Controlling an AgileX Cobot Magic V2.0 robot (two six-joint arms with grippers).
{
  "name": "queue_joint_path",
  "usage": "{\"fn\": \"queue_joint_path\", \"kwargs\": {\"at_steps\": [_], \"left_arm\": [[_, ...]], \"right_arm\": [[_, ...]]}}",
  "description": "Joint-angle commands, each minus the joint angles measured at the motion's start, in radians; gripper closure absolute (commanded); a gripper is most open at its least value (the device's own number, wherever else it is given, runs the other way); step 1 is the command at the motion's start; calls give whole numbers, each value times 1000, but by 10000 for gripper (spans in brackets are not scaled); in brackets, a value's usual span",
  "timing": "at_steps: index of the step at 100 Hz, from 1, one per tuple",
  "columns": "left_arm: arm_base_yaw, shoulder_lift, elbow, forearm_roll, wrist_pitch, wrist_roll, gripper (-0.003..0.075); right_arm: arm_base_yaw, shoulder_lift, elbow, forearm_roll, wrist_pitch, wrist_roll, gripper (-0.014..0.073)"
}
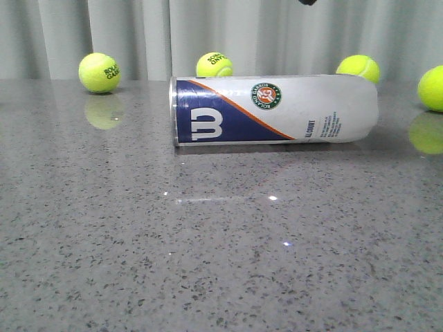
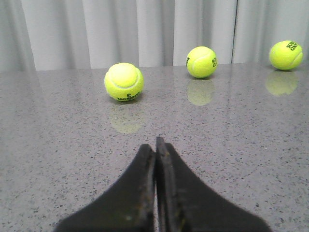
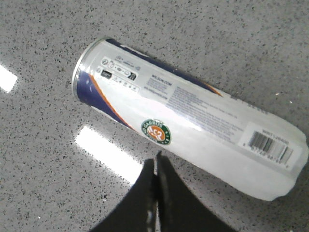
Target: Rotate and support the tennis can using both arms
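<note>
The tennis can (image 1: 273,109) lies on its side on the grey speckled table (image 1: 208,242), navy end with the white "W" to the left. It also shows in the right wrist view (image 3: 193,121), with emblem and barcode facing up. My right gripper (image 3: 157,157) is shut and empty, hovering above the table just beside the can near the emblem. My left gripper (image 2: 155,145) is shut and empty, low over the table, away from the can. Neither gripper shows in the front view, apart from a dark bit at the top edge.
Four yellow tennis balls stand along the table's back: far left (image 1: 100,72), behind the can (image 1: 214,65), right (image 1: 358,68) and at the right edge (image 1: 432,88). The left wrist view shows three balls, the nearest (image 2: 123,81) ahead of the fingers. Grey curtain behind.
</note>
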Motion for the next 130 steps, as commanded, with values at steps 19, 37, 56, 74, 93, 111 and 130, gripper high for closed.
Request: {"fn": "queue_joint_path", "kwargs": {"at_steps": [19, 37, 56, 74, 93, 111, 130], "left_arm": [[0, -34, 44, -7, -75, 1, 738], [0, -34, 44, -7, -75, 1, 738], [0, -34, 44, -7, -75, 1, 738], [0, -34, 44, -7, -75, 1, 738], [0, -34, 44, -7, -75, 1, 738], [0, -34, 40, -7, -84, 1, 738], [0, -32, -29, 0, -37, 1, 738]], "right_arm": [[-6, -331, 323, 18, -342, -6, 663], [-6, -554, 586, 18, -529, -6, 663], [-6, -812, 827, 18, -673, -6, 663], [-6, -1067, 1028, 18, -799, -6, 663], [-6, -1318, 1169, 18, -872, -6, 663], [-6, -1466, 1223, 18, -870, -6, 663], [-6, -1486, 1224, 18, -869, -6, 663]]}}
